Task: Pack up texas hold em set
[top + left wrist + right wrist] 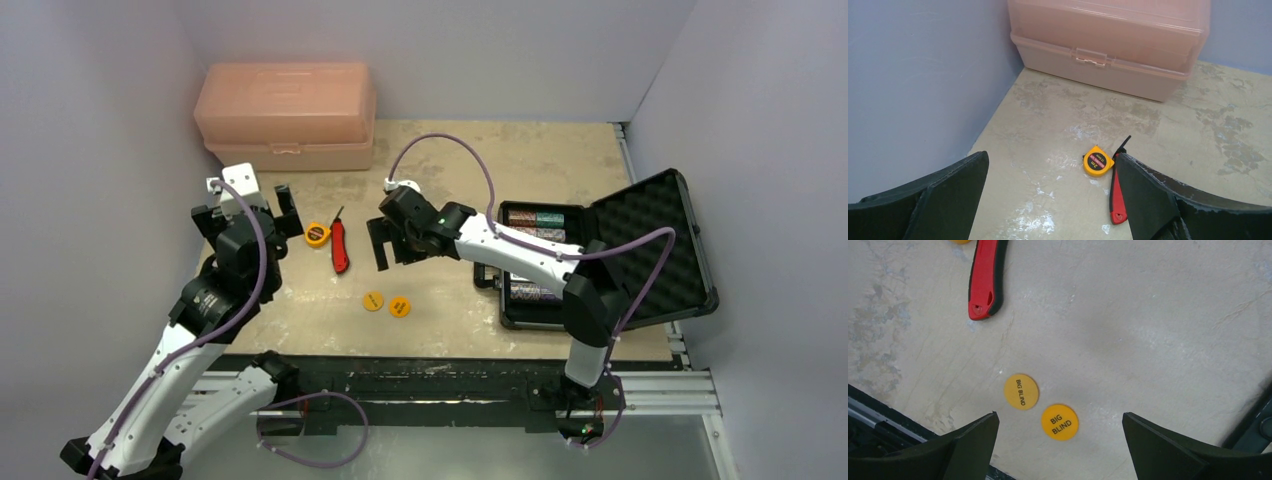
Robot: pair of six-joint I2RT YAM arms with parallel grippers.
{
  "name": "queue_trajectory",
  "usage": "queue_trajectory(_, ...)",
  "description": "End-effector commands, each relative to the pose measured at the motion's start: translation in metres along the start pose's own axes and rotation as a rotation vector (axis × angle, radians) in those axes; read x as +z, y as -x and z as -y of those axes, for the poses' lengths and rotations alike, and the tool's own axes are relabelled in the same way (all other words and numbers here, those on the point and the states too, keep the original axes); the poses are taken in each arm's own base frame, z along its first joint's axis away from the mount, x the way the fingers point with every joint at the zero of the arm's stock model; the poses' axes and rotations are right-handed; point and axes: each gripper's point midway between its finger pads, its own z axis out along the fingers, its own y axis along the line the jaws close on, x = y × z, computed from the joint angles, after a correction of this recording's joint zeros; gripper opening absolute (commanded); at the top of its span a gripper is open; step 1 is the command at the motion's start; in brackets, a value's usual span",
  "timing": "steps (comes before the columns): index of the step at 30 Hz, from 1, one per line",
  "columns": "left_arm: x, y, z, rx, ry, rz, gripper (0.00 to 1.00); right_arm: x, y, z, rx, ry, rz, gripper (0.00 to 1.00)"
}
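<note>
While right fingers (965, 450) hang spread — orange discs (1060, 422) lie below, between them.

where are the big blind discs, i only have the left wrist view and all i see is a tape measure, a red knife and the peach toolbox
observer: two orange big blind discs lie side by side on the table, nearer the arm bases than the red utility knife.
operator: is the case open
observer: yes, the black case sits open on the right side of the table, lid leaned back, rows of poker chips in its tray.
operator: what about the right gripper
observer: the right gripper is open and holds nothing; its own camera shows both discs between its fingers.
</note>
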Motion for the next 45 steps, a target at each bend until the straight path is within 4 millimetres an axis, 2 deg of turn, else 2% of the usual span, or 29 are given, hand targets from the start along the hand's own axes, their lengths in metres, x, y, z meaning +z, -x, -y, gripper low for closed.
queue_trajectory(1, 0.0, 0.005, -0.004, -0.042, 0.016, 0.023, 1.0, -0.005, 0.011, -0.016, 0.007, 0.004, 0.025, 0.99)
queue_trajectory(18, -0.001, 0.004, 0.0, -0.039, -0.013, 0.018, 1.0, 0.019, -0.007, -0.041, -0.055, -0.024, -0.041, 0.98)
queue_trajectory(25, -0.002, 0.004, 0.0, -0.036, -0.017, 0.018, 1.0, 0.028, -0.05, -0.022, -0.139, -0.127, -0.149, 0.97)
queue_trajectory(30, -0.002, 0.004, 0.001, -0.037, -0.021, 0.018, 1.0, 0.033, -0.075, -0.015, -0.164, -0.146, -0.2, 0.94)
queue_trajectory(35, -0.002, 0.004, 0.001, -0.037, -0.023, 0.016, 1.0, 0.04, -0.089, -0.013, -0.18, -0.156, -0.237, 0.91)
queue_trajectory(45, -0.002, 0.003, 0.001, -0.033, -0.027, 0.015, 1.0, 0.057, -0.103, -0.01, -0.191, -0.168, -0.267, 0.81)
